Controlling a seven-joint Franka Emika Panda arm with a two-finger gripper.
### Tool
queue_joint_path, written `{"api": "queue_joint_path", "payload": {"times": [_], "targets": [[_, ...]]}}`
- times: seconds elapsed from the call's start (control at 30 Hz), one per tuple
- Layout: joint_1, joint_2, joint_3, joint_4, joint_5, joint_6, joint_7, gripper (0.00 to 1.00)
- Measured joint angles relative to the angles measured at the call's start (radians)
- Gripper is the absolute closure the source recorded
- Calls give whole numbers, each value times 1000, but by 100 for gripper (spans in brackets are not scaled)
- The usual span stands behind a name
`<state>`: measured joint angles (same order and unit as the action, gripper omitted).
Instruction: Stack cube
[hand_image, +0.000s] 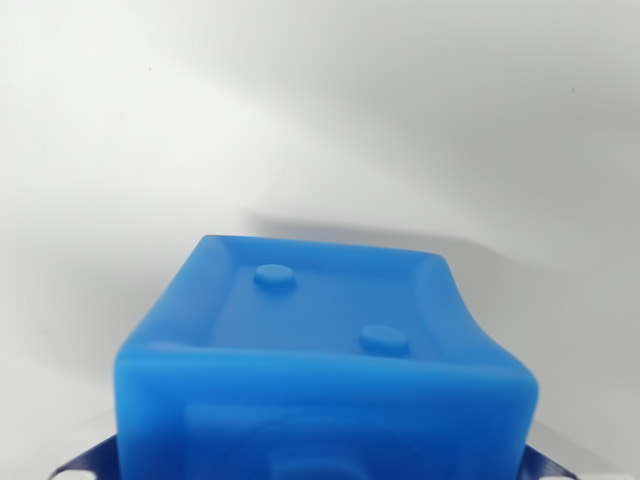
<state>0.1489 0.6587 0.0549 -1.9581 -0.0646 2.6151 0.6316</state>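
A: The tool (320, 470) — what do you see of it?

B: Only dark blue tips at the lower left and lower right corners of your frame, either side of the blue cube (320, 350). They look pressed against its sides, so you have it clamped.

A: And where is the cube?

B: It fills the lower centre of your frame, its recessed face with two round studs showing, above the pale white surface (300, 110).
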Motion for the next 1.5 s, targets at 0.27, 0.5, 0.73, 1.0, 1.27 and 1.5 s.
{"api": "queue_joint_path", "payload": {"times": [0.27,0.5,0.73,1.0,1.27,1.5], "targets": [[-1,-39,2,-10,0,-28,0,100],[-3,-80,5,-20,1,-59,-2,100],[-5,-126,8,-27,2,-96,-4,100],[-13,-167,10,-46,7,-118,-9,100],[-33,-189,9,-83,9,-111,-16,100],[-49,-213,9,-114,11,-103,-23,100]]}}
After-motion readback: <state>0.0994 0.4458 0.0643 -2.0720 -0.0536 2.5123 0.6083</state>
